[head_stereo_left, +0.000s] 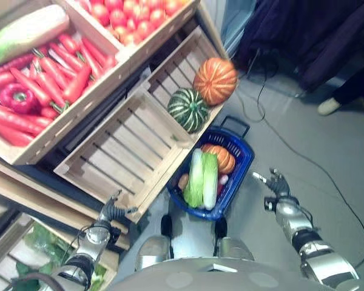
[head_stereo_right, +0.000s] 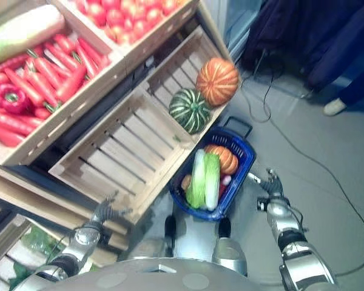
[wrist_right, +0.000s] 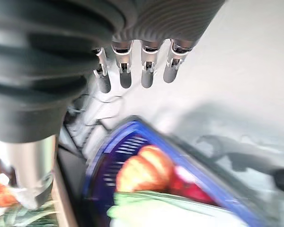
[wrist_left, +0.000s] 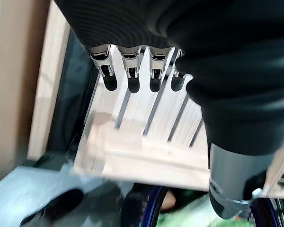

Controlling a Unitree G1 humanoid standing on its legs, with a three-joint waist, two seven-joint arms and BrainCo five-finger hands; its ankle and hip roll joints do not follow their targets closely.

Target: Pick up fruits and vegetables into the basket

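Observation:
A blue basket (head_stereo_left: 247,159) stands on the floor below the crates. It holds two pale green cabbages (head_stereo_left: 201,179), a small orange pumpkin (head_stereo_left: 223,159) and some smaller red and brown pieces. Above it, an orange pumpkin (head_stereo_left: 215,80) and a green striped pumpkin (head_stereo_left: 187,110) lie at the low end of a slatted crate (head_stereo_left: 170,73). My left hand (head_stereo_left: 112,211) is open by the front edge of the empty crate (head_stereo_left: 124,154), its fingers (wrist_left: 132,75) straight and holding nothing. Right of the basket my right hand (head_stereo_left: 277,183) is open above the floor, and its fingers (wrist_right: 125,71) are empty too.
Upper crates hold long red chili peppers and a red pepper (head_stereo_left: 17,97), a pale cabbage (head_stereo_left: 27,33) and tomatoes (head_stereo_left: 130,15). Leafy greens (head_stereo_left: 42,242) lie on a low shelf at the left. A person's shoe (head_stereo_left: 329,107) and a dark hanging cloth (head_stereo_left: 303,30) are at the right.

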